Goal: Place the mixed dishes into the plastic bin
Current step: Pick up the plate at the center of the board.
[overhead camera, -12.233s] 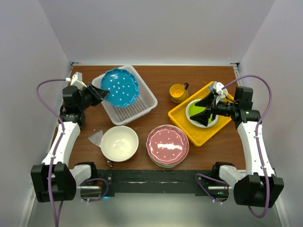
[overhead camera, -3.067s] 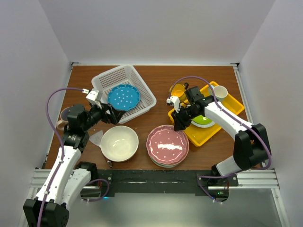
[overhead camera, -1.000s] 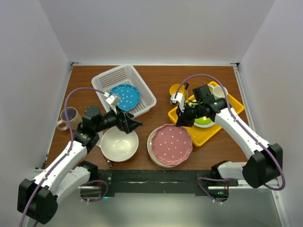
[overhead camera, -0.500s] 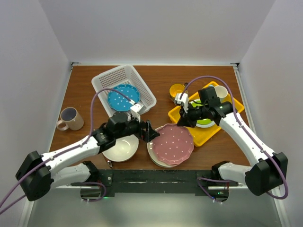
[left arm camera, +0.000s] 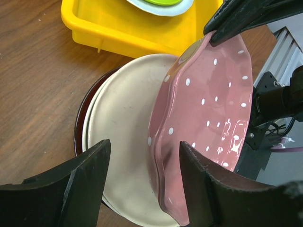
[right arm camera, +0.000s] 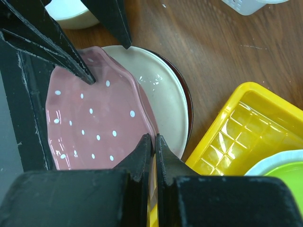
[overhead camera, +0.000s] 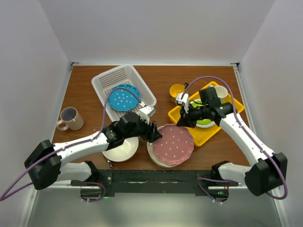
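The pink dotted plate (overhead camera: 174, 144) is tilted up off the stack, a cream-pink plate (left arm camera: 123, 142) on a dark red-rimmed bowl (left arm camera: 79, 127). My right gripper (right arm camera: 155, 139) is shut on the pink plate's far rim. My left gripper (left arm camera: 144, 184) is open, one finger on each side of the plate's near-left rim, with a gap on both sides. The blue dotted plate (overhead camera: 124, 98) lies in the white plastic bin (overhead camera: 106, 78) at the back left.
A large cream bowl (overhead camera: 118, 147) sits under the left arm, and a pinkish mug (overhead camera: 69, 118) stands at the far left. The yellow tray (overhead camera: 208, 135) holds a lime-green plate (overhead camera: 204, 123) and a white cup (overhead camera: 220, 92). A yellow mug (overhead camera: 176, 90) stands behind it.
The left arm has swung right from over the cream bowl to the pink plate's rim, and its jaws have narrowed. The right gripper has tilted the plate's far edge higher.
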`<action>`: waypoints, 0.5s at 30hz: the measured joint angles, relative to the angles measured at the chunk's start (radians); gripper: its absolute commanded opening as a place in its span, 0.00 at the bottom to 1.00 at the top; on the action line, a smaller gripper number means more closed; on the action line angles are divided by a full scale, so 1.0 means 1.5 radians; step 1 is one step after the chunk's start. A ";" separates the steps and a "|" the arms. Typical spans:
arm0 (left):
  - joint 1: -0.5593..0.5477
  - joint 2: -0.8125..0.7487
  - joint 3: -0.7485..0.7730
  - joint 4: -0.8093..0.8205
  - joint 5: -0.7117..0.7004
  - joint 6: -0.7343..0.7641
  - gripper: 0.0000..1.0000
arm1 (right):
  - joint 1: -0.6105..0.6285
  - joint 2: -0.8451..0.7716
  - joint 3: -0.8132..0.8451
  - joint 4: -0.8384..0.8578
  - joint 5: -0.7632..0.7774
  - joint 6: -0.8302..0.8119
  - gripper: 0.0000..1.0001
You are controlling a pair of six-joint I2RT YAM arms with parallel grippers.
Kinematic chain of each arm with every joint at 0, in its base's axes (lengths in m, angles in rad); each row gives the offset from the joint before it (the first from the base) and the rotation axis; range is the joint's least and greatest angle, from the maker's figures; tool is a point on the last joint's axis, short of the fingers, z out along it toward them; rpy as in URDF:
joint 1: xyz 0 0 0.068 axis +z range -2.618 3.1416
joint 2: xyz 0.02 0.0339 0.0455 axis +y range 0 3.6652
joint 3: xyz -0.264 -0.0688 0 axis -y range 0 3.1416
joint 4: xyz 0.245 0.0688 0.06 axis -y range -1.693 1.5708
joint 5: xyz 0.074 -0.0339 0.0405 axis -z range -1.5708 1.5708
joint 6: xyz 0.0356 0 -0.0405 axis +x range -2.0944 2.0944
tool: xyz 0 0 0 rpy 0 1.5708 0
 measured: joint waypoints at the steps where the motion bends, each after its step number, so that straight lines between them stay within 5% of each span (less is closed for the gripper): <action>1: 0.000 0.001 0.000 -0.001 0.003 0.001 0.61 | -0.001 0.000 0.000 0.000 -0.002 0.000 0.00; 7: -0.002 0.010 0.005 0.001 0.037 0.001 0.51 | -0.007 -0.006 -0.001 0.002 -0.010 0.000 0.00; 15: -0.001 0.025 0.007 0.004 0.073 -0.003 0.07 | -0.013 -0.011 -0.003 0.002 -0.012 -0.001 0.00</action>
